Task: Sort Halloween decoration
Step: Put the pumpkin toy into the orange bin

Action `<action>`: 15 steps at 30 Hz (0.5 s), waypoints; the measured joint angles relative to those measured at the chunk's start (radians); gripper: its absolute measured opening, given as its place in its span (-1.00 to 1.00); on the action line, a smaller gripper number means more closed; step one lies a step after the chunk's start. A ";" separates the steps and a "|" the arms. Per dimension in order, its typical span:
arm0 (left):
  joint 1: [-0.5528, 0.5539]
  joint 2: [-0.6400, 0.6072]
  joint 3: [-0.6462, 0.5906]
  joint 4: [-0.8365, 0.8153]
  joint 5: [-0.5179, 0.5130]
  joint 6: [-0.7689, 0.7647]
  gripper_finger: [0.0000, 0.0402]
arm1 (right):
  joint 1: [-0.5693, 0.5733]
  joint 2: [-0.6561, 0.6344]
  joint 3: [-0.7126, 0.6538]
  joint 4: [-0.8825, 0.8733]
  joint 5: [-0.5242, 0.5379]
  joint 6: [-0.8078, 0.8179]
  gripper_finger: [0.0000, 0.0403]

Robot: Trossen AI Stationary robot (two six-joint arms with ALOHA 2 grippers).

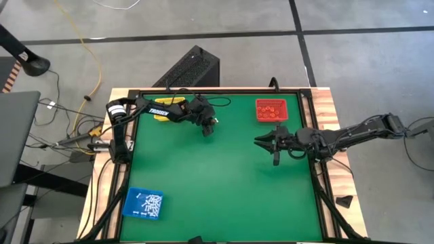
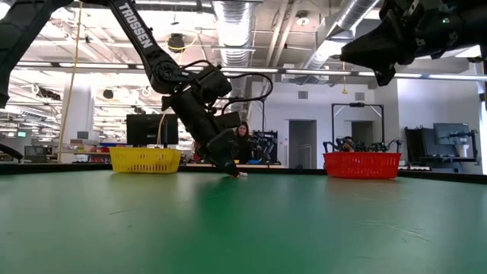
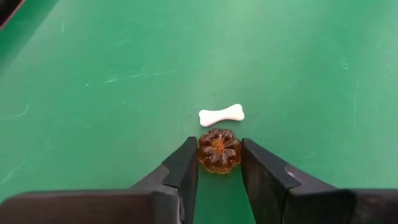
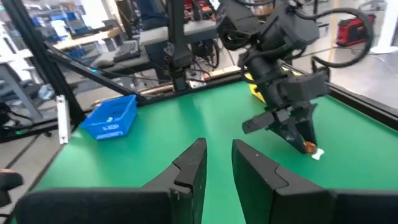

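reading "trossen" on the left arm [image 2: 141, 32] — white lettering

Bright overhead light; bkgd maybe blurred.

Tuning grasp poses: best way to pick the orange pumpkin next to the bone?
Pinch the pumpkin across its rounded ribbed sides, coming from above. It lies flat on the mat, and the left gripper already straddles it. The bone lies just beyond, clear of the fingers.
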 joint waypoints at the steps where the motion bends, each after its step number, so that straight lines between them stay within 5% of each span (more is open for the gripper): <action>1: 0.000 0.000 0.000 0.000 -0.002 0.000 -0.51 | 0.000 0.000 0.000 0.009 -0.009 0.000 -0.46; 15: 0.000 0.001 0.000 -0.044 0.007 0.004 -0.47 | 0.010 0.000 0.000 0.016 -0.034 -0.001 -0.46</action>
